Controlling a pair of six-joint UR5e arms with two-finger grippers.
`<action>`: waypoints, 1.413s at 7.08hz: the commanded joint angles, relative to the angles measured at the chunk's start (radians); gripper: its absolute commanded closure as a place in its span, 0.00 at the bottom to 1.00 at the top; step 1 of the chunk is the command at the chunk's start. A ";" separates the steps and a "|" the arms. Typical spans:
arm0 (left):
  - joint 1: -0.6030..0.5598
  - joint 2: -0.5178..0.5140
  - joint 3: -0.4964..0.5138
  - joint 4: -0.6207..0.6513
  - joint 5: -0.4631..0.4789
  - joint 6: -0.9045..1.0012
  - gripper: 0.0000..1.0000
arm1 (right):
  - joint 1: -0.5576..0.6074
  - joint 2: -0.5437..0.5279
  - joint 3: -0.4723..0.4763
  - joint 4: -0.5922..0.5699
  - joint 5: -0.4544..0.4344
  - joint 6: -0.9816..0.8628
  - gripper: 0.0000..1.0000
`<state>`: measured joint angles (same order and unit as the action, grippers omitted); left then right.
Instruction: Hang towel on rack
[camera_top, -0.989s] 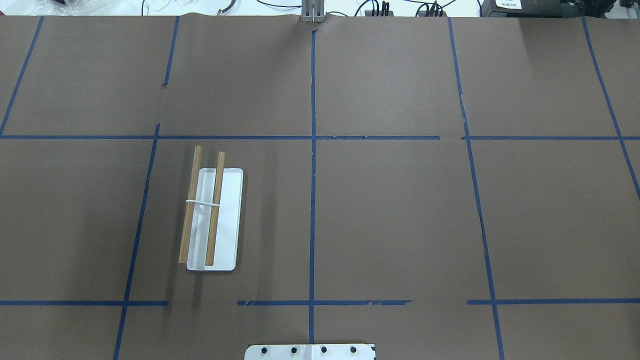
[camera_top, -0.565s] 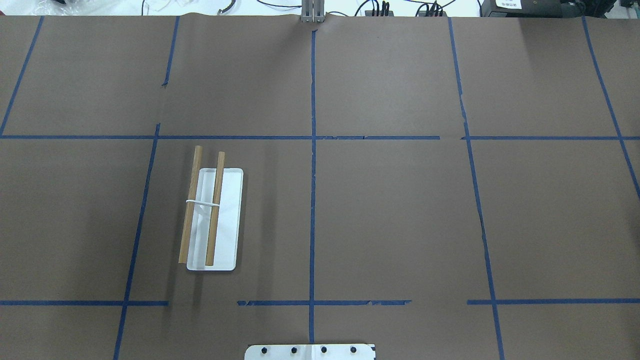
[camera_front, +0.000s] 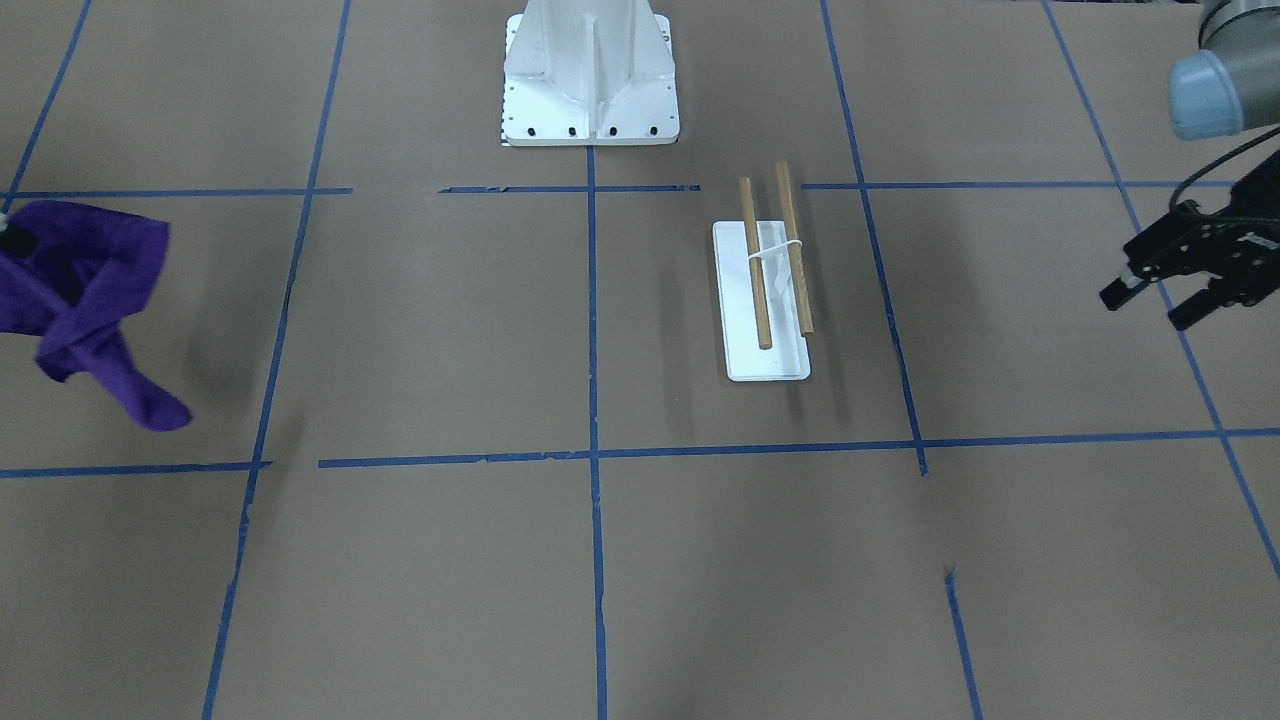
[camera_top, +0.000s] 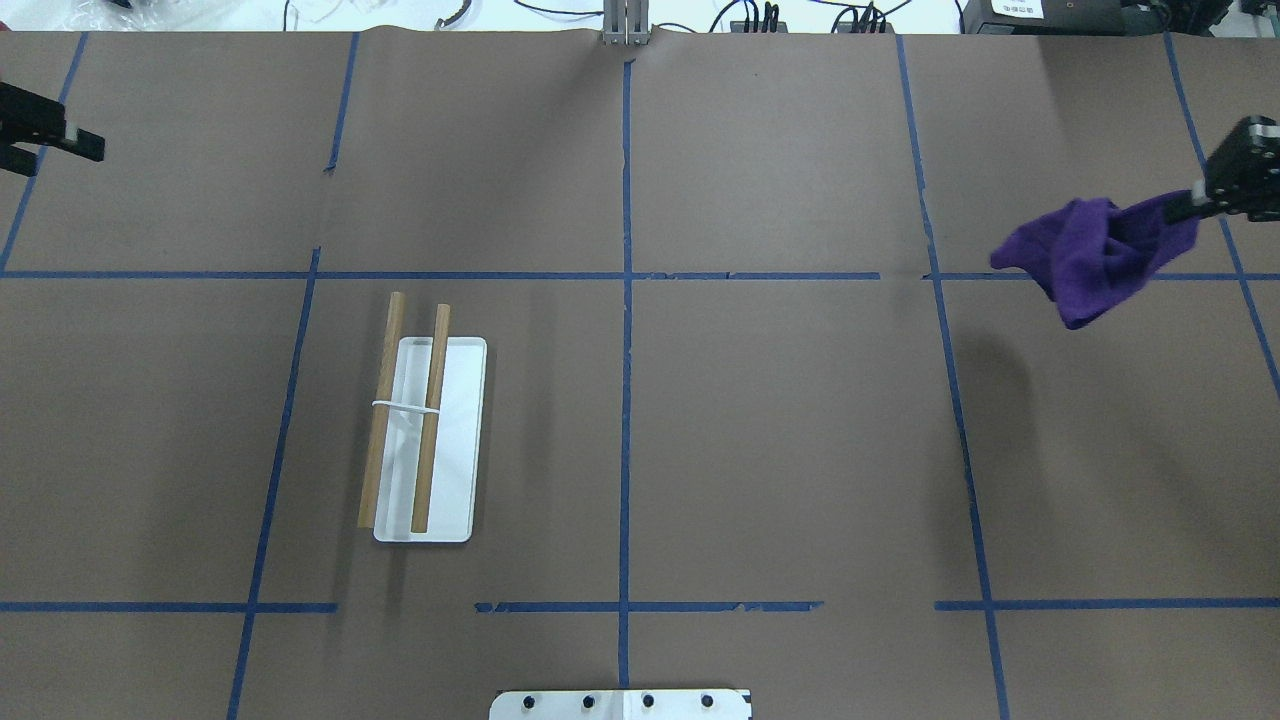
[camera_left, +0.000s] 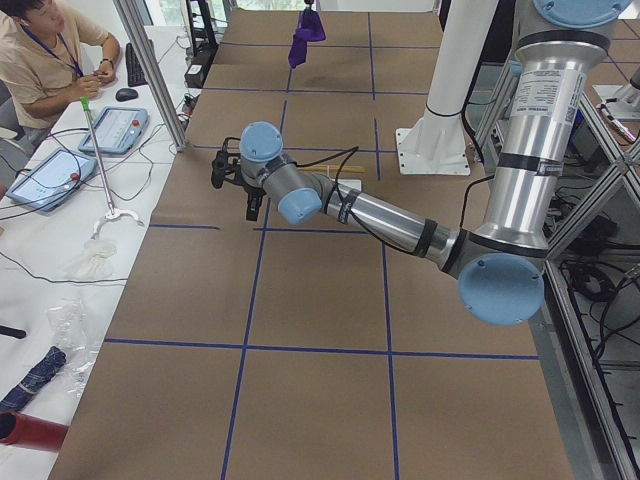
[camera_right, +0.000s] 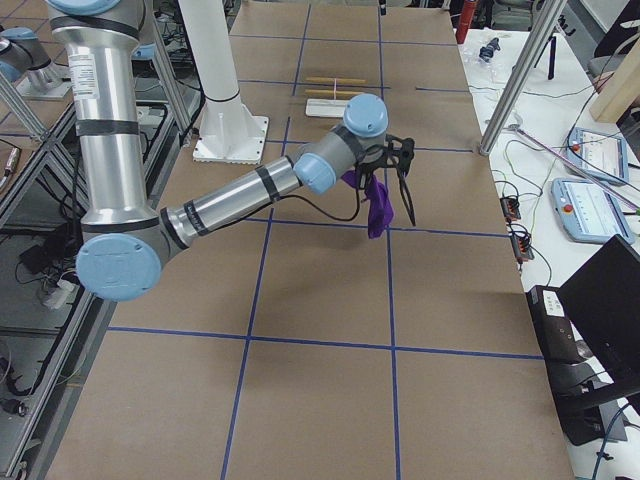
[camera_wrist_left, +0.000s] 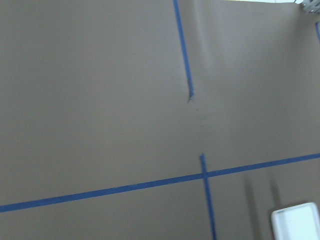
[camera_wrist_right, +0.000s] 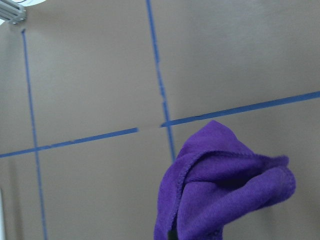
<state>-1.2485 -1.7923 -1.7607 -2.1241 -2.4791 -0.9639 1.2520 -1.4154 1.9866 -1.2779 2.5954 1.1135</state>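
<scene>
The rack (camera_top: 425, 440) stands left of the table's middle: a flat white base with two parallel wooden dowels joined by a white support. It also shows in the front view (camera_front: 765, 300) and far off in the right side view (camera_right: 335, 95). My right gripper (camera_top: 1190, 207) at the right edge is shut on a bunched purple towel (camera_top: 1095, 255), which hangs above the table (camera_front: 85, 290) (camera_right: 375, 205) (camera_wrist_right: 225, 190). My left gripper (camera_front: 1150, 305) is open and empty at the far left edge (camera_top: 60, 142), well away from the rack.
A white bolted pedestal (camera_front: 590, 70) stands at the robot's side of the table. Blue tape lines divide the brown table cover (camera_top: 780, 430). A seated operator (camera_left: 40, 50) and tablets are beside the table. Cables lie along the far edge.
Earlier the overhead view held only the rack. Now both grippers have come in at the edges, the right one carrying the purple towel. The rack has not moved.
</scene>
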 joint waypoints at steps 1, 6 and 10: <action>0.131 -0.166 0.009 -0.027 -0.003 -0.391 0.00 | -0.237 0.282 0.000 -0.001 -0.169 0.451 1.00; 0.290 -0.354 0.059 -0.245 0.052 -1.034 0.00 | -0.482 0.587 -0.055 -0.098 -0.512 0.895 1.00; 0.345 -0.381 0.067 -0.270 0.088 -1.116 0.00 | -0.482 0.635 -0.078 -0.098 -0.570 1.034 1.00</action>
<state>-0.9182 -2.1632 -1.6922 -2.3921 -2.3995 -2.0609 0.7707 -0.7886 1.9093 -1.3759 2.0457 2.1051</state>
